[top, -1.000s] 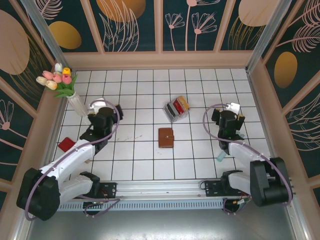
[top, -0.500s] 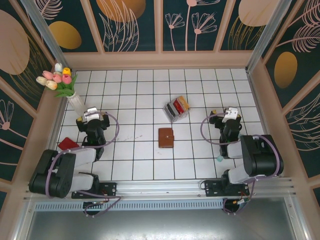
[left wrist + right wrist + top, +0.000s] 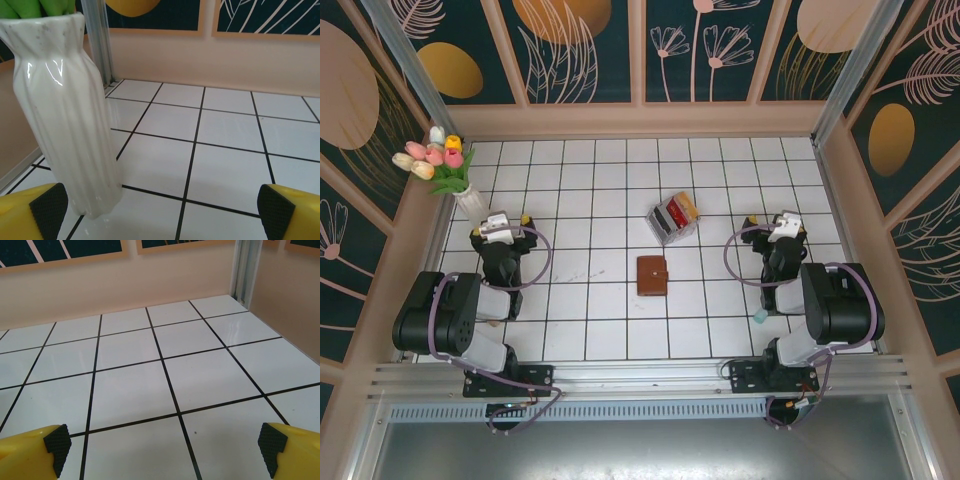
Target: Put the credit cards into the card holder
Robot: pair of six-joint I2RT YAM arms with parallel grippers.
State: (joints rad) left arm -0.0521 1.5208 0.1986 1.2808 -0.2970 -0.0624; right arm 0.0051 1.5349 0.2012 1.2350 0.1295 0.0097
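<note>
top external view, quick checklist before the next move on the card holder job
1. The card holder open: not ok, it looks folded shut at mid-table.
2. The credit cards reachable: ok, they stand in the grey tray just behind the holder.
3. The left gripper free: ok, open and empty.
4. The right gripper free: ok, open and empty.
5. Left path clear: not ok, the white vase stands close ahead, on its left side.

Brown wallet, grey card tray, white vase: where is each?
brown wallet (image 3: 651, 275): top view, middle of its cover.
grey card tray (image 3: 656, 219): top view, its left rim.
white vase (image 3: 70, 125): left wrist view, its ribbed body.
</note>
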